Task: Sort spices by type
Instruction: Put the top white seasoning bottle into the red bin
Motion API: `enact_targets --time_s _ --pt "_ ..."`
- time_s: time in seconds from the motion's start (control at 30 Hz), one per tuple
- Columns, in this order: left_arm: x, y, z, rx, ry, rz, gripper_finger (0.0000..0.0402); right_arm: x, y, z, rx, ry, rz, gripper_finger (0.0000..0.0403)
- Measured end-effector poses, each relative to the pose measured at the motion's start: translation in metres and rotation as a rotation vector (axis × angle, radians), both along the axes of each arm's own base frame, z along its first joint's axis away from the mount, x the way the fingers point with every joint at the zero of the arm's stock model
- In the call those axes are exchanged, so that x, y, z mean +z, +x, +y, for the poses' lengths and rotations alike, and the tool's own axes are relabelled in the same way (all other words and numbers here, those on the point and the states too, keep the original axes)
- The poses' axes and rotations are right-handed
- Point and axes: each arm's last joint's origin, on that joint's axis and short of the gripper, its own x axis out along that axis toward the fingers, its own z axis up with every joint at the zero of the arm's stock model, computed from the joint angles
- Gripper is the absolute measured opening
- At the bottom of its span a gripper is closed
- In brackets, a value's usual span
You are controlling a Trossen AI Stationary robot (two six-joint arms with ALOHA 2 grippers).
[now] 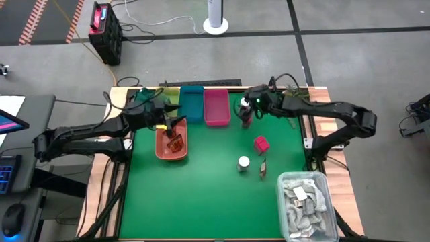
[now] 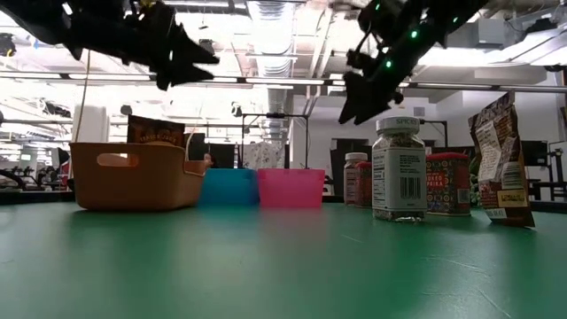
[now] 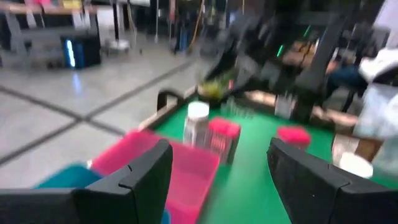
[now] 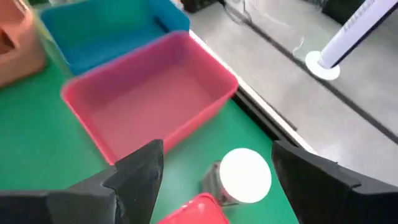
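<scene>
My left gripper [image 1: 169, 122] hangs open above the orange tray [image 1: 161, 149], where a red-brown sachet [image 1: 176, 142] stands leaning on the wall. My right gripper [image 4: 214, 168] is open, held above a white-capped jar [image 4: 245, 176] and a bright pink pack [image 4: 198, 213] that stand on the mat beside the pink tray [image 4: 149, 99]. In the low view it hovers [image 2: 363, 99] clear of them. Nearer the front, another pink pack [image 1: 261, 144], a white-capped jar [image 1: 243, 163] and a sachet [image 1: 263, 168] stand on the green mat. No greenish jar shows.
A blue tray [image 1: 193, 104] and a yellow-green tray [image 1: 172, 96] sit at the far edge beside the pink tray [image 1: 216, 107]. A clear bin of pale grey rags [image 1: 306, 205] fills the near right corner. Bare green mat [image 1: 195, 202] lies in the near middle.
</scene>
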Motion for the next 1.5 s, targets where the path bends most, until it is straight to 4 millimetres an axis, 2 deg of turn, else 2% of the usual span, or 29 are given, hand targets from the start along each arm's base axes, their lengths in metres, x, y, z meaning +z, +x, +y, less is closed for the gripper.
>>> enact_targets --time_s 0.13,0.27,0.7,0.87,1.03,1.27,1.5 --pt "0.009 0.0 0.0 0.003 0.018 -0.055 0.0251 -0.014 -0.003 -0.023 -0.019 0.049 0.037 0.0329" --pt "0.009 0.0 0.0 0.002 0.019 -0.05 0.0251 -0.027 -0.004 -0.038 -0.044 0.089 0.064 0.0329" --pt "0.008 0.0 0.0 0.001 0.067 -0.014 0.0251 -0.063 0.01 -0.057 -0.031 0.203 0.115 0.0328" --pt "0.008 0.0 0.0 0.002 0.067 -0.014 0.0251 -0.066 0.016 -0.061 -0.038 0.211 0.118 0.0293" --pt "0.007 0.0 0.0 0.001 0.086 0.0 0.0252 -0.061 0.014 -0.062 -0.044 0.215 0.123 0.0219" --pt "0.009 -0.005 -0.004 -0.011 0.195 0.049 0.0252 -0.046 0.018 -0.06 -0.024 0.229 0.177 0.0217" --pt "0.013 -0.017 -0.009 -0.01 0.206 0.063 0.0252 0.006 0.036 -0.057 0.044 0.144 0.095 0.0217"
